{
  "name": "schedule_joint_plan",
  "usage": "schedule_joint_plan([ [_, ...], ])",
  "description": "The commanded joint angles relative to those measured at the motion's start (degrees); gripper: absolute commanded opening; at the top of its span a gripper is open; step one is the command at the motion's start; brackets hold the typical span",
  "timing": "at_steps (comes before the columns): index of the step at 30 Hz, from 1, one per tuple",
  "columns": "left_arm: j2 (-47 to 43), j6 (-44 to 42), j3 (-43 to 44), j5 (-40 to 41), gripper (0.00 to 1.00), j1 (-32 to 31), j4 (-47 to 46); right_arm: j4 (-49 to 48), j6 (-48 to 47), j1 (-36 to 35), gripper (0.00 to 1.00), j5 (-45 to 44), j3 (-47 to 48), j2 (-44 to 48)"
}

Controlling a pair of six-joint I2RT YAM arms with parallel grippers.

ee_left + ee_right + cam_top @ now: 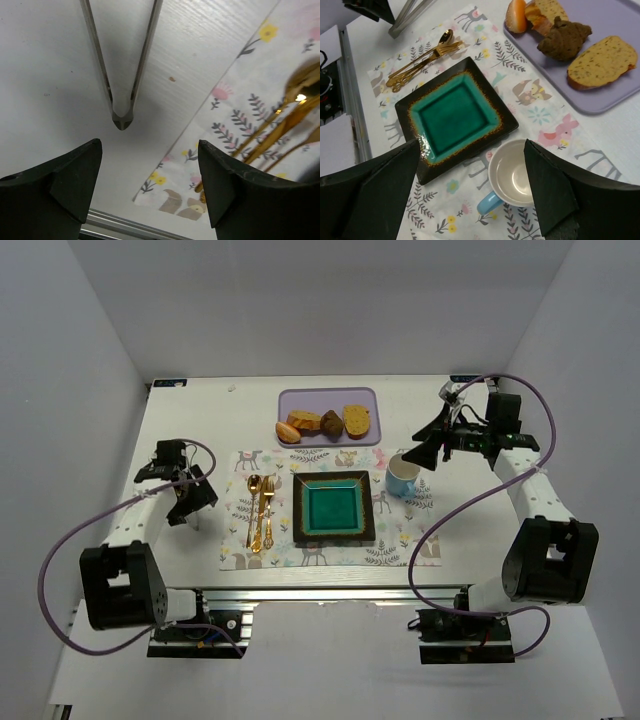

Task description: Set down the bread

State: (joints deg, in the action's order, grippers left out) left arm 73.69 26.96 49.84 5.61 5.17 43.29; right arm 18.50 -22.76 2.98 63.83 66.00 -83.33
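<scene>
The bread (357,420) is a flat golden slice with a brown crust. It lies at the right end of the purple tray (300,400) at the back, and the right wrist view shows it too (602,62). The square teal plate (334,508) with a dark rim sits on the patterned placemat (240,465); the right wrist view shows the plate (455,112). My right gripper (412,455) is open and empty, hovering over the blue mug (512,177), right of the plate. My left gripper (183,512) is open and empty over bare table left of the placemat.
On the tray, left of the bread, lie a dark brown bun (565,37), another piece and an orange-and-white roll (516,15). Gold cutlery (260,510) lies left of the plate. Metal tongs (121,100) lie on the table in front of my left gripper.
</scene>
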Motion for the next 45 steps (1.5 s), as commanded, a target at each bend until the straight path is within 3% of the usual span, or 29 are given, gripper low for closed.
schedule_joint_plan([
  [1,3.55,-4.37,2.80,3.88,0.87,0.10,1.89,3.21,-2.46,0.18,0.89,2.79,-1.39,2.03],
  [6,9.79,-8.32,3.06,6.70,0.89,0.89,-0.65,2.51,-0.97,0.18,0.89,3.23,-1.75,1.59],
  [19,24.74,-14.66,8.16,3.10,0.85,7.13,-10.06,-0.75,3.60,0.18,0.89,3.32,-1.13,0.98],
  [23,26.94,-14.74,9.22,0.38,0.73,8.01,-12.00,-0.66,3.96,0.18,0.89,2.70,-1.75,1.33],
  [29,27.56,-13.87,8.52,-1.91,0.42,8.19,-14.10,-0.22,3.96,0.18,0.89,2.35,-1.84,1.33],
  [30,26.43,-13.78,7.73,-2.96,0.37,8.19,-14.46,-0.05,3.87,0.18,0.89,2.26,-1.84,1.33],
  [31,25.63,-13.43,7.38,-3.49,0.25,8.19,-14.81,0.13,3.78,0.09,0.89,2.26,-1.84,1.33],
  [36,18.43,-11.50,7.63,-11.30,0.03,8.19,-15.95,1.01,3.08,0.18,0.89,2.17,-1.40,1.06],
  [38,13.18,-9.39,8.25,-18.15,0.07,7.40,-17.44,1.36,2.90,0.18,0.89,2.09,-1.14,0.89],
  [41,9.12,-6.66,12.18,-23.79,0.22,3.54,-17.01,1.36,2.90,0.27,0.89,2.08,-0.78,0.63],
  [45,10.33,-4.38,19.84,-29.68,0.41,-4.18,-15.17,1.27,3.08,0.27,0.89,2.00,-0.17,0.54],
])
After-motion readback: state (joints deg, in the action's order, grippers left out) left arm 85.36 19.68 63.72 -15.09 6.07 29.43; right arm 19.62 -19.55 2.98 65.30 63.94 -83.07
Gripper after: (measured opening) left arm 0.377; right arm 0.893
